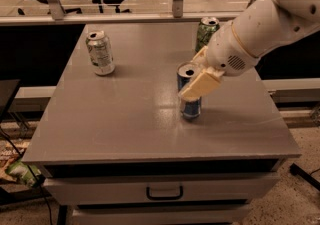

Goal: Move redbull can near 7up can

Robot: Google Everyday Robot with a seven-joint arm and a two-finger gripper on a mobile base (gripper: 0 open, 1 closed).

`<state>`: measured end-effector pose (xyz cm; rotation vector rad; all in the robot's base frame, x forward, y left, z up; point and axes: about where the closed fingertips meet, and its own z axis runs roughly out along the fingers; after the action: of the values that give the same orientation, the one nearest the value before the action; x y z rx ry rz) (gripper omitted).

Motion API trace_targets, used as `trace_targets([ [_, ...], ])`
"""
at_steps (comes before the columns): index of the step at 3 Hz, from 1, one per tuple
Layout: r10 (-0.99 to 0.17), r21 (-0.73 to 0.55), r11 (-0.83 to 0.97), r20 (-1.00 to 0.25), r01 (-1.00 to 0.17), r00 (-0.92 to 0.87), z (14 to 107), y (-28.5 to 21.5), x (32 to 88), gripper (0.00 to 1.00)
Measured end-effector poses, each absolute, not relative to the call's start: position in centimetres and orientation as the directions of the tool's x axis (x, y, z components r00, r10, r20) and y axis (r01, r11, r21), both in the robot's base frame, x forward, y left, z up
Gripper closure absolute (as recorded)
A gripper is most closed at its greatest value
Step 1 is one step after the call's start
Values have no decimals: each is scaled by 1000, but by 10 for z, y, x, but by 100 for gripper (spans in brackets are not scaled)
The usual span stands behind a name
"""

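The redbull can (pixel 191 108), slim and blue-and-silver, is upright at the table's centre right. My gripper (pixel 192 83) reaches in from the right and is shut on its upper half. One cream finger (pixel 201 86) crosses the can's front, and the can sits on the tabletop. The 7up can (pixel 100 52), silver-white with faint green marks, stands upright at the far left of the table, well apart from the redbull can.
A dark green patterned can (pixel 205 33) stands at the far right, just behind my white arm (pixel 260 24). The grey table (pixel 125 119) has a drawer handle (pixel 164 192) in front. A railing and office chairs lie beyond the far edge.
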<state>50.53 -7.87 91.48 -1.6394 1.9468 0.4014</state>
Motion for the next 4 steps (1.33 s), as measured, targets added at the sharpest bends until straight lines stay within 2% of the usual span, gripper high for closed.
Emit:
trace_targets([
  [1, -788, -115, 214, -607, -970, -102, 925, -70, 530, 100],
  [4, -697, -84, 240, -708, -967, -112, 957, -4, 623, 100],
])
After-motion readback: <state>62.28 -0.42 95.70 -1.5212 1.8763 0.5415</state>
